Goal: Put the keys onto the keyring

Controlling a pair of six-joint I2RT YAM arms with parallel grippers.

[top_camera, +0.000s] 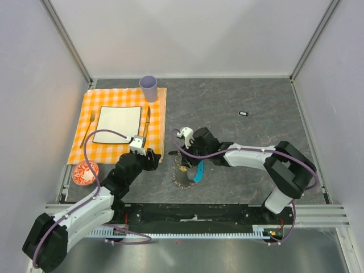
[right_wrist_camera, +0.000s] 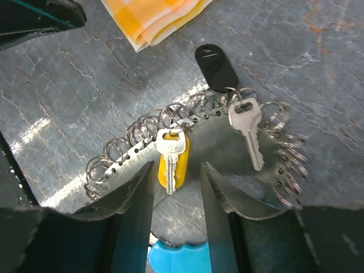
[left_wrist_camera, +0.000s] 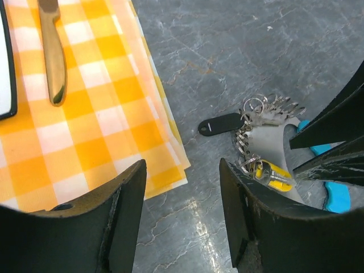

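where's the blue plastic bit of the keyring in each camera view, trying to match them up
Top external: the blue plastic piece sits just below the picture's middle, on the right side of the chain loop.
Left wrist: at the right edge, in the lower half.
Right wrist: at the bottom edge, near the middle.
Shared landmark: the corner of the orange checked placemat.

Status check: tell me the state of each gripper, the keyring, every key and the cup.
left gripper: open, empty.
right gripper: open, fingers either side of the yellow-tagged key.
keyring: resting on the table, most rings empty.
yellow-tagged key: on a ring.
silver key: on a ring.
black tag: on a ring.
loose black key: off the keyring, alone on the table.
cup: upright on the placemat.
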